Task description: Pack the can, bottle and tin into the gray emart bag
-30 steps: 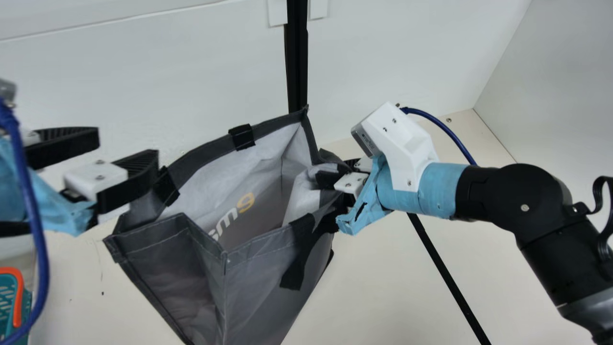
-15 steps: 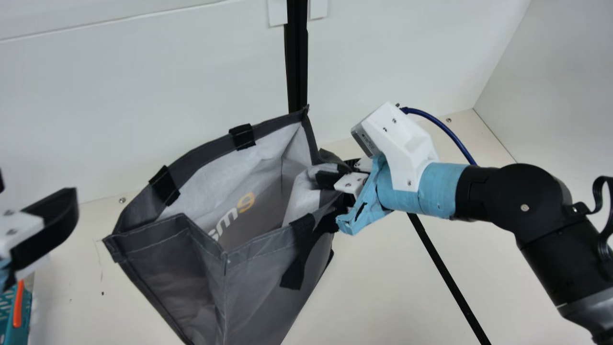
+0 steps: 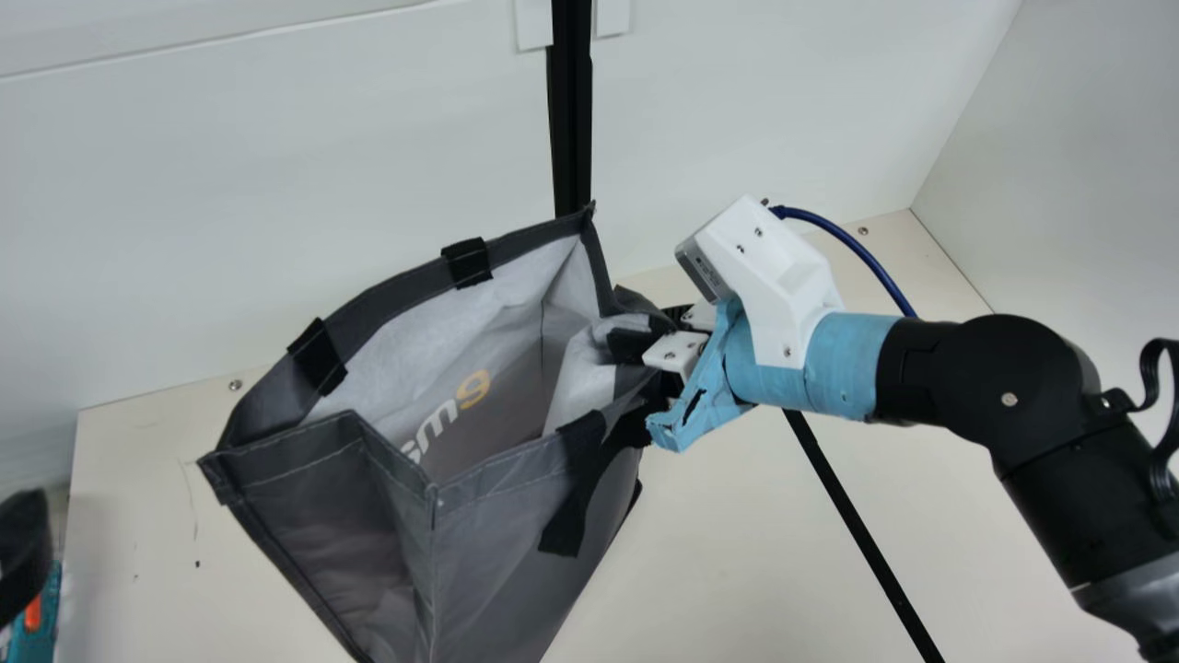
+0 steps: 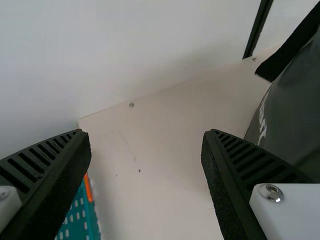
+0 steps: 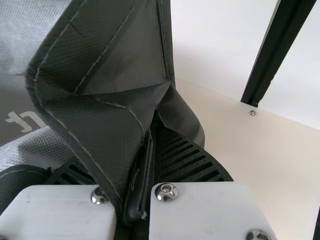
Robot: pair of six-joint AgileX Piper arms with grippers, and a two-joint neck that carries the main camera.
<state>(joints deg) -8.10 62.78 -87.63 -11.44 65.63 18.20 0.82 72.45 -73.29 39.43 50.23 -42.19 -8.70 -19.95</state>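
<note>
Well, gray emart bag (image 3: 502, 543) pinched in right gripper (image 3: 677, 352) — left gripper (image 3: 25, 552) apart, wide open.

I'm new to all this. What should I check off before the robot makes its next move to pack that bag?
1. Right gripper holding the bag: ok, shut on its rim.
2. Bag mouth open: ok, though crumpled beside that grip.
3. Left gripper open and empty: ok.
4. Left gripper clear of the bag: ok, a gap separates them.
5. Left gripper holding something to pack: not ok, nothing between its fingers.
6. Bag's base steady on the table: cannot tell.
</note>
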